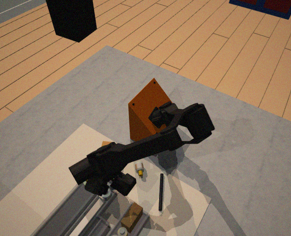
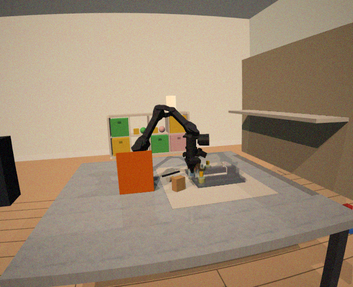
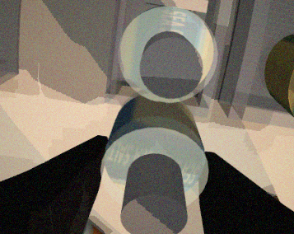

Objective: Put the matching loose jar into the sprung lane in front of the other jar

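Holding a pale-labelled jar with a grey cap (image 3: 155, 138) (image 2: 191, 173) between its two fingers, the claw (image 3: 154, 154) (image 1: 111, 186) (image 2: 192, 169) is clamped on it at the front of the grey lane tray (image 3: 234, 53) (image 1: 59, 210) (image 2: 219, 180). The jar looks roughly upright, its long axis running close to the claw's own line of reach; the top view largely hides it. The matching lane jar (image 3: 130, 55) (image 1: 106, 195) lies straight ahead past it, a shade to the right in the wrist view, so the coming push should run along the lane, nudged slightly that way. Whether the two jars touch cannot be told. With only one arm, reach is no question; alignment probably is, since an off-centre push could catch a lane wall or tip the row. A yellow-capped jar (image 2: 201, 178) stands beside the tray's near corner. Further off on the cream mat (image 1: 51, 162) (image 2: 232, 196) lie a black rod (image 1: 161, 191) (image 2: 170, 173) and a wooden block (image 2: 178, 183) (image 1: 106, 143). An orange panel (image 1: 148, 99) (image 2: 135, 172) stands on the grey worktop (image 1: 76, 83) (image 2: 139, 231); beyond are a cube shelf (image 2: 109, 135) and a plain wall (image 2: 78, 61).
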Controlling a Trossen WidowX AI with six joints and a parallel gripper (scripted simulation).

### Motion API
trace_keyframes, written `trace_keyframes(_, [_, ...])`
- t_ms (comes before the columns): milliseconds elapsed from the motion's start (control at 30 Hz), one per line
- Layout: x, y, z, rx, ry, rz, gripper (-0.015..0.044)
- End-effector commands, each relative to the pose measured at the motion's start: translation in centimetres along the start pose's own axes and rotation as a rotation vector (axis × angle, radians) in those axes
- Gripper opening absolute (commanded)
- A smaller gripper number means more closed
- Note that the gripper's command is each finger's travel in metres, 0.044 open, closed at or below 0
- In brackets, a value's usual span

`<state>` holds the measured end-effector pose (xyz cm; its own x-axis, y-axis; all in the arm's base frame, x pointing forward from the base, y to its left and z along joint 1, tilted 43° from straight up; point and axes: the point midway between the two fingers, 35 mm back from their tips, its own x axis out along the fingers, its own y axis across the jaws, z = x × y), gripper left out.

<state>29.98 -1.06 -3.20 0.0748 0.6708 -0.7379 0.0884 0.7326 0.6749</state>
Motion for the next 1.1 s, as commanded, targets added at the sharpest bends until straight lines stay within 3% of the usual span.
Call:
trace_keyframes(0, [-0.2,0.1,1.0,-0.013,-0.022,0.001,0.0])
trace_keyframes(1067, [-0.4,0.1,2.0,-0.013,-0.022,0.001,0.0])
